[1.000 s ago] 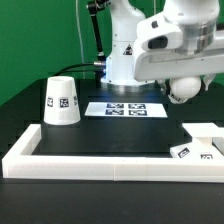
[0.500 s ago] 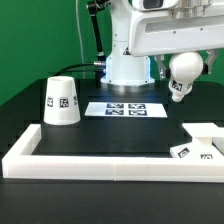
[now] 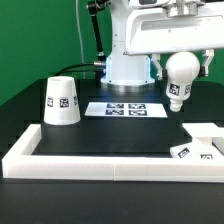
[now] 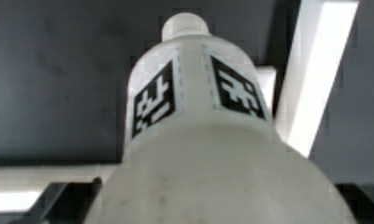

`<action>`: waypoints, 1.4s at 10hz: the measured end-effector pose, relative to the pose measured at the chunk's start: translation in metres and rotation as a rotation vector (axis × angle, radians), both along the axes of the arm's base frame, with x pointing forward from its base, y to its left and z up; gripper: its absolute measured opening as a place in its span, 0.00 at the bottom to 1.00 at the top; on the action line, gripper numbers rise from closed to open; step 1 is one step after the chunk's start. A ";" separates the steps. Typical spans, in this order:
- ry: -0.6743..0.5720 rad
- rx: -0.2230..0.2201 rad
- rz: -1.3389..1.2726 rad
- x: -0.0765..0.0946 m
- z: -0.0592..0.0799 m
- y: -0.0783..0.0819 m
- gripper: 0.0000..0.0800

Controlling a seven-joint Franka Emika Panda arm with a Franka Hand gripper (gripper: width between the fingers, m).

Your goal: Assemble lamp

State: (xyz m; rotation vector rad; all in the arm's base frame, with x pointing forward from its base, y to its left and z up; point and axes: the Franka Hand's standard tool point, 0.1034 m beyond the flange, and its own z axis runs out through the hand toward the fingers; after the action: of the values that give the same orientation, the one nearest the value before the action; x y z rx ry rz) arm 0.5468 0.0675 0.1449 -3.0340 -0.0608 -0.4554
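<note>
1. Nearest the exterior camera, the long white border rail runs along the front of the black table
2. Just behind the rail, at the exterior view's right, the flat base rests on the table with nothing on top of it
3. Above and a little behind the base hangs the bulb, clear of the table and of every other part. Its ball end is up and its narrower tagged neck is down. The long axis stands close to upright, with the neck leaning slightly toward the exterior view's left
4. The gripper is clamped on the bulb's round end from above. In the wrist view the dark fingers sit against both sides of the wide body, and the neck points away from the camera
5. The relation that counts: the base lies below the bulb, toward the exterior camera and a little to the exterior view's right, well apart. By my judgement the next move calls for a carry that way, then a descent neck first
6. Further back, the marker board lies flat mid-table. The shade stands wide end down at the exterior view's left, well apart from the bulb; it looks like the last part to go on
</note>
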 end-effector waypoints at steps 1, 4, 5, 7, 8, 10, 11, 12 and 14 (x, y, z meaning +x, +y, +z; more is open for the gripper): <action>0.019 0.003 0.002 0.004 0.004 0.000 0.72; 0.001 0.012 0.005 0.029 0.015 0.005 0.72; 0.000 0.014 0.007 0.037 0.017 0.008 0.72; 0.004 0.014 0.007 0.036 0.014 0.007 0.72; -0.022 0.012 0.005 0.039 0.015 0.007 0.72; -0.056 0.016 0.010 0.053 0.017 0.013 0.72; -0.057 0.019 0.011 0.063 0.018 0.015 0.72; -0.063 0.020 0.013 0.071 0.017 0.016 0.72; -0.064 0.020 0.014 0.073 0.016 0.017 0.72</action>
State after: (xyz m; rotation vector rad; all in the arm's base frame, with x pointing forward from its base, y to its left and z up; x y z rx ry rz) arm 0.6195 0.0844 0.1605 -2.9971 -0.0799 -0.5480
